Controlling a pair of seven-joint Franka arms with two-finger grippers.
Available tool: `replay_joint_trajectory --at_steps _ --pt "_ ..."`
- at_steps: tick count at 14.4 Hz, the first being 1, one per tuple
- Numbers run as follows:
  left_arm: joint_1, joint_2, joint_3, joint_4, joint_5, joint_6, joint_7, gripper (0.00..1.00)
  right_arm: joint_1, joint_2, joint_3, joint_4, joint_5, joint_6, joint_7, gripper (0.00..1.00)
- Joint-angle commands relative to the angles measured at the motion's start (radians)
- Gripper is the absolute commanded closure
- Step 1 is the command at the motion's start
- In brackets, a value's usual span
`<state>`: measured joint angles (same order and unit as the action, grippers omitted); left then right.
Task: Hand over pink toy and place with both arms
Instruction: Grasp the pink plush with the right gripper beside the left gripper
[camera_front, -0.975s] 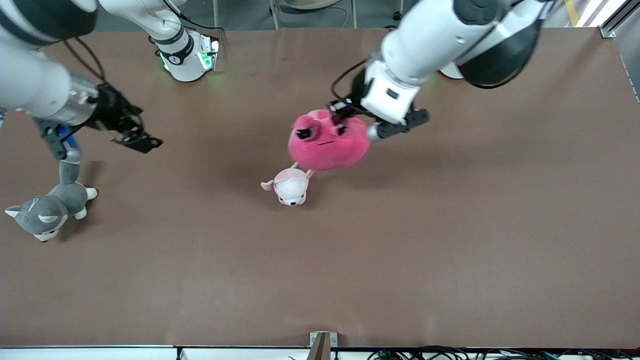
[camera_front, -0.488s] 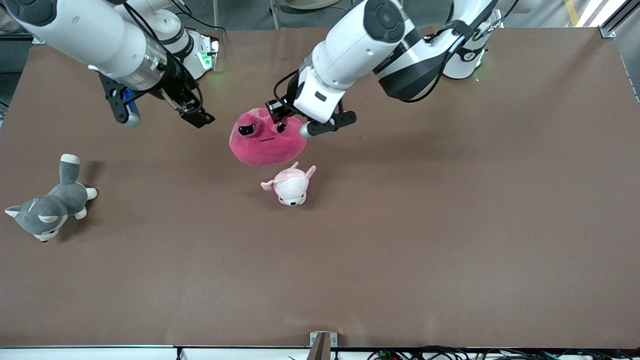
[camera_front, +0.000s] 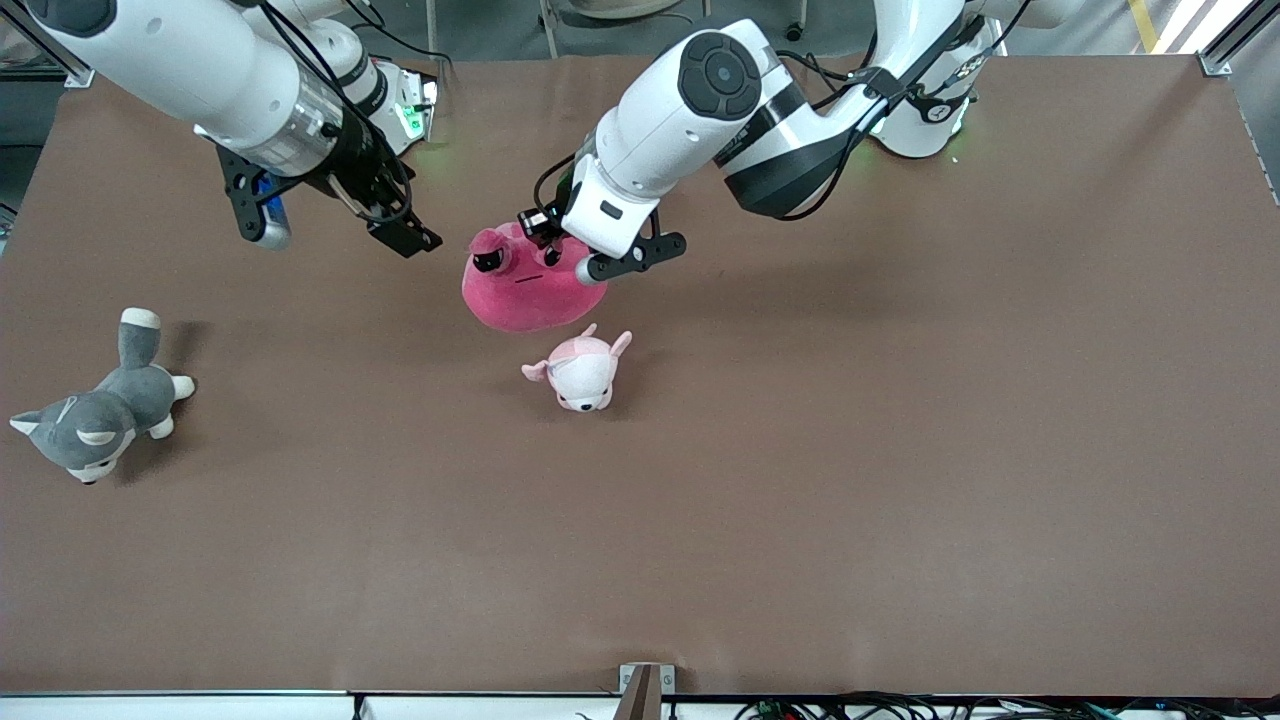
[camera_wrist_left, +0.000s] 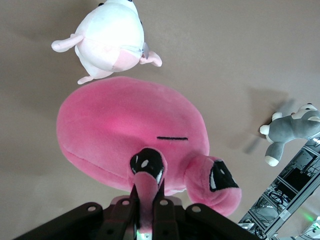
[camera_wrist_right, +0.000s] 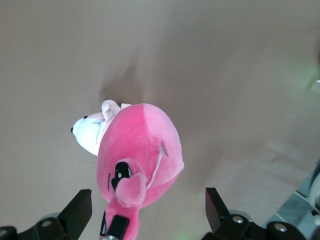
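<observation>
I am holding the pink toy (camera_front: 530, 290) in the left tool (camera_front: 552, 243), whose fingers are pinching one ear from above. The toy is hanging below that tool, clear of the desk (camera_front: 900, 450), long axis roughly level, face turned toward the front camera. It is hanging beside the small pale pink plush (camera_front: 580, 372). The right tool (camera_front: 405, 232) is hovering beside the toy toward the right arm's end, fingers spread wide and gripping nothing. A grey dog plush (camera_front: 95, 415) is lying well apart from both tools.
</observation>
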<state>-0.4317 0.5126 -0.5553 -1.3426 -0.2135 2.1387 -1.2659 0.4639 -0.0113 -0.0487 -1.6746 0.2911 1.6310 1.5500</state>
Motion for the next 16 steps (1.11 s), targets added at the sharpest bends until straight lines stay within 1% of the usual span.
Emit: replay_joint_trajectory --at_steps 1,5,8,9,10,11,12,13,14,16 --pt "-0.013 0.009 0.005 0.030 0.022 0.000 -0.029 0.90 0.035 0.014 -0.010 -0.036 0.017 0.056 0.018 0.00" --pt "-0.012 0.009 0.005 0.030 0.022 0.000 -0.029 0.90 0.071 0.017 -0.011 -0.109 0.013 0.151 0.018 0.00" --pt "-0.013 0.009 0.005 0.030 0.022 0.000 -0.029 0.90 0.090 0.019 -0.010 -0.152 0.011 0.194 0.018 0.01" --pt "-0.012 0.007 0.005 0.030 0.022 0.000 -0.029 0.90 0.091 0.024 -0.010 -0.155 0.013 0.199 0.018 0.08" --pt "-0.012 0.007 0.005 0.030 0.022 0.000 -0.029 0.90 0.091 0.027 -0.010 -0.154 0.013 0.197 0.018 0.20" --pt "-0.012 0.007 0.005 0.030 0.022 0.000 -0.029 0.90 0.091 0.028 -0.008 -0.154 0.014 0.197 0.016 0.31" --pt "-0.012 0.007 0.005 0.030 0.022 0.000 -0.029 0.90 0.091 0.028 -0.008 -0.154 0.016 0.199 0.016 0.46" --pt "-0.012 0.007 0.005 0.030 0.022 0.000 -0.029 0.90 0.091 0.030 -0.008 -0.154 0.017 0.201 0.016 0.58" --pt "-0.012 0.007 0.005 0.030 0.022 0.000 -0.029 0.90 0.093 0.031 -0.008 -0.152 0.019 0.201 0.016 0.69" --pt "-0.010 0.007 0.005 0.030 0.022 0.000 -0.029 0.89 0.093 0.033 -0.008 -0.152 0.020 0.201 0.016 0.93"
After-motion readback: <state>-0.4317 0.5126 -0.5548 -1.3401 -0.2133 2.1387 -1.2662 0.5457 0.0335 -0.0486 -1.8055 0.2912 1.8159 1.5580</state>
